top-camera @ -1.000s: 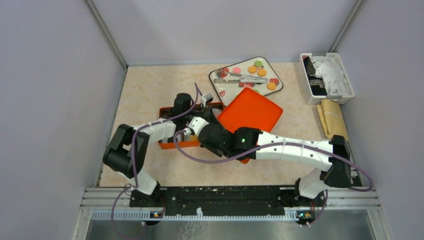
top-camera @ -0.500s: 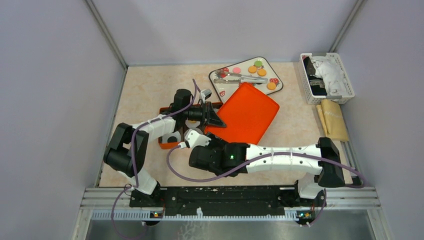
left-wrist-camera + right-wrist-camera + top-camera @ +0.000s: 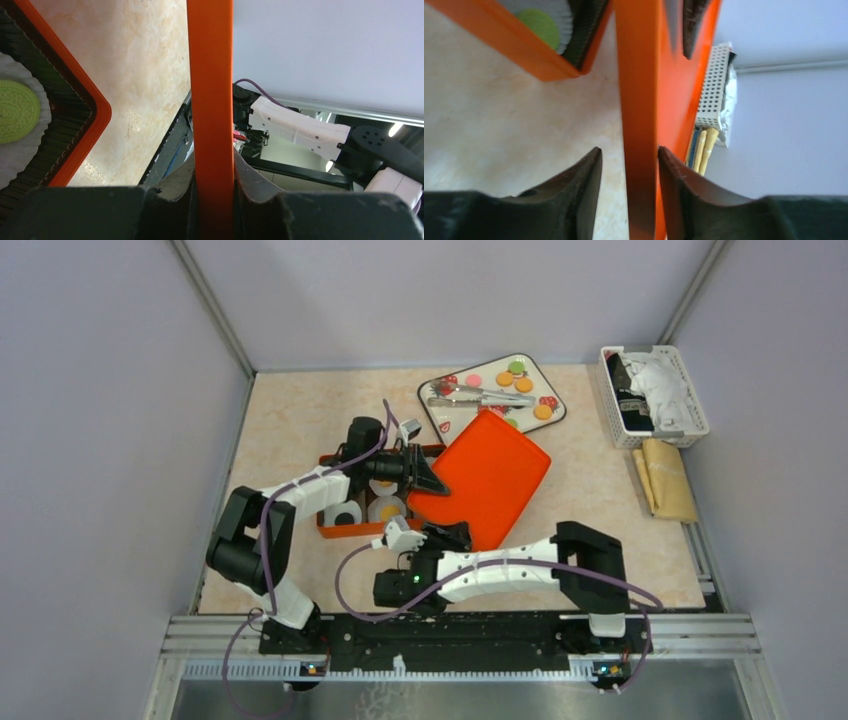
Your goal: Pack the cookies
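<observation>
Orange, green and pink cookies (image 3: 523, 385) lie on a strawberry-print tray (image 3: 446, 420) at the back. An orange box (image 3: 345, 531) holds white paper cups with cookies; a green one shows in the left wrist view (image 3: 17, 110) and in the right wrist view (image 3: 541, 25). My left gripper (image 3: 425, 478) (image 3: 213, 175) is shut on the left edge of the orange lid (image 3: 485, 475), holding it tilted beside the box. My right gripper (image 3: 452, 533) (image 3: 630, 155) is open, its jaws straddling the lid's near edge (image 3: 636, 100) with a gap on one side.
Metal tongs (image 3: 480, 395) lie on the tray. A white basket (image 3: 655, 395) of cloths stands at the back right, with tan folded bags (image 3: 668, 478) in front of it. Grey walls close in the left, back and right sides.
My right arm has lowered a little and turned its wrist, uncovering the box's cups. The lid has swung a little, still in my left gripper.
</observation>
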Controlling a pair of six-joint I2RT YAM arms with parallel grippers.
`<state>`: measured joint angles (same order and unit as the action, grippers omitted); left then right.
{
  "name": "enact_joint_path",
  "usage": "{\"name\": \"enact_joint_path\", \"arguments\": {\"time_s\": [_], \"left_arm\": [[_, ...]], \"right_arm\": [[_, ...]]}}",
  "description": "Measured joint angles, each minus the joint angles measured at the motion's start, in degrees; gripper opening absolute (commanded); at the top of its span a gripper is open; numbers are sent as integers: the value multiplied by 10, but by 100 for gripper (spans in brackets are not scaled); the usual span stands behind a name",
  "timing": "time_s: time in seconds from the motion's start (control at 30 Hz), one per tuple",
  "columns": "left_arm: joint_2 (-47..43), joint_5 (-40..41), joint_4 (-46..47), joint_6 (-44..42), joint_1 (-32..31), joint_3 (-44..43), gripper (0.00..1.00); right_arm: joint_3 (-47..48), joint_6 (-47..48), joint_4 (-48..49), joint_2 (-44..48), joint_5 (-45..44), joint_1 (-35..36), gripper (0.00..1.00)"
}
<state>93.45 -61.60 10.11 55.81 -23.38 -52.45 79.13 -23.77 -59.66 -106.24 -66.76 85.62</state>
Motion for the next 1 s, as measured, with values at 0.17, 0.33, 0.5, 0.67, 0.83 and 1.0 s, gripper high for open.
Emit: {"name": "enact_joint_path", "arguments": {"time_s": [0.17,0.33,0.5,0.67,0.83,1.0], "left_arm": [[-8,10,-39,-17,4,-11,0],[-14,14,-53,-31,5,-18,6],[-22,8,-69,-31,9,-34,42],[-38,-5,-114,-37,40,-116,43],[-77,33,-145,-49,116,-286,8],[-162,151,-200,-113,173,-422,0]], "right_arm": [[28,-177,-153,-73,-87,0,9],[40,-260,-219,-101,-116,0,0],[64,-275,-244,-101,-115,0,0],[114,-286,-243,-67,-113,-6,0],[187,-262,-247,2,-105,-7,0],[263,-184,-210,57,-49,-9,0]]}}
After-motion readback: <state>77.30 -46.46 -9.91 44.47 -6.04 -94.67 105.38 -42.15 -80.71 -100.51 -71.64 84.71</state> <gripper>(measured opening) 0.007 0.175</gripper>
